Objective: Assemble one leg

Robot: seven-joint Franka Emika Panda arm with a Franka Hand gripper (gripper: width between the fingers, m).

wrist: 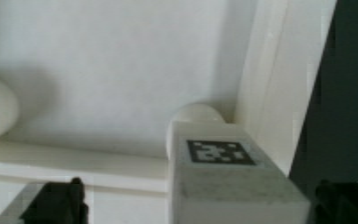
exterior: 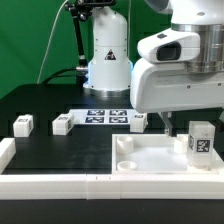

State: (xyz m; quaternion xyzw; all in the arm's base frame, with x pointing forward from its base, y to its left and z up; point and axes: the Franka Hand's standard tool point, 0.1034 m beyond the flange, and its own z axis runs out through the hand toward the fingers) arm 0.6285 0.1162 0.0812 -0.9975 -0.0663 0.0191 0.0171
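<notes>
The hand point(wrist: 202, 206) is spread wide. The leg point(exterior: 200, 141) stands on the white tray point(exterior: 140, 166), right between its fingers point(wrist: 60, 205). If they squeeze crooked, the leg could tip or slip out.

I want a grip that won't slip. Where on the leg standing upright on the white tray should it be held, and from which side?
Probably best: take the leg across its upper half, pinching two flat opposite side faces, coming straight down from above. It stands upright on the tray with nothing touching its sides, so a top-down pinch fits.
</notes>
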